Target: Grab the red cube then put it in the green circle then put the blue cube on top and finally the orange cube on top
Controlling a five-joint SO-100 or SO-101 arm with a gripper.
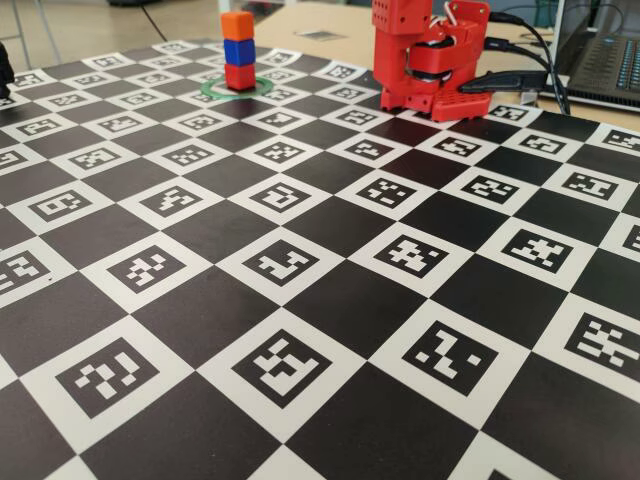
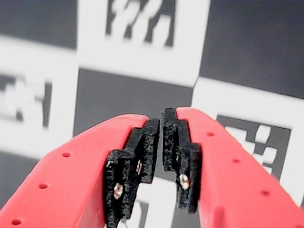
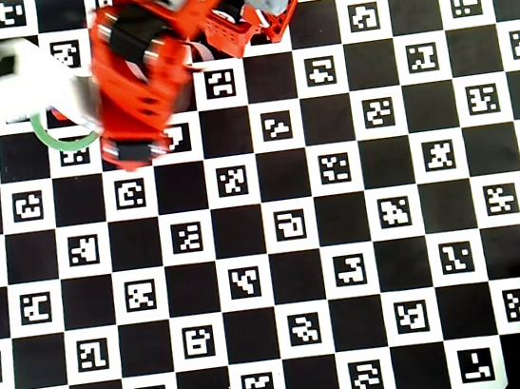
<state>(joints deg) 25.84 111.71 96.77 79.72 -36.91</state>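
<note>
Fixed view shows the three cubes stacked at the far left of the desk (image 1: 330, 300): the red cube (image 1: 239, 76) sits inside the green circle (image 1: 214, 90), the blue cube (image 1: 238, 51) rests on it, and the orange cube (image 1: 237, 26) tops the column. The stack stands upright, edges roughly aligned. To its right, well apart from the stack, the arm (image 1: 430, 55) rises from its base at the far edge of the checkered board and out of the top of the frame, with black cables trailing off to the right toward a laptop (image 1: 610, 60).

From the overhead view the arm (image 3: 143, 71) reaches from its base at the top of the board down and to the left, its bulk blurred and covering most of the circle (image 3: 46, 138); only an arc of the ring peeks out at the arm's left side. The cubes are hidden there beneath the arm and a pale blurred part beside it.

The wrist view looks past the tool (image 2: 160, 126) at the marker board below, which is out of focus. Its two red fingers (image 2: 71, 171) curve in toward each other, and the black ridged pads (image 2: 142, 152) at the tips are nearly pressed together, with just a thin slit between them and nothing caught in it.
</note>
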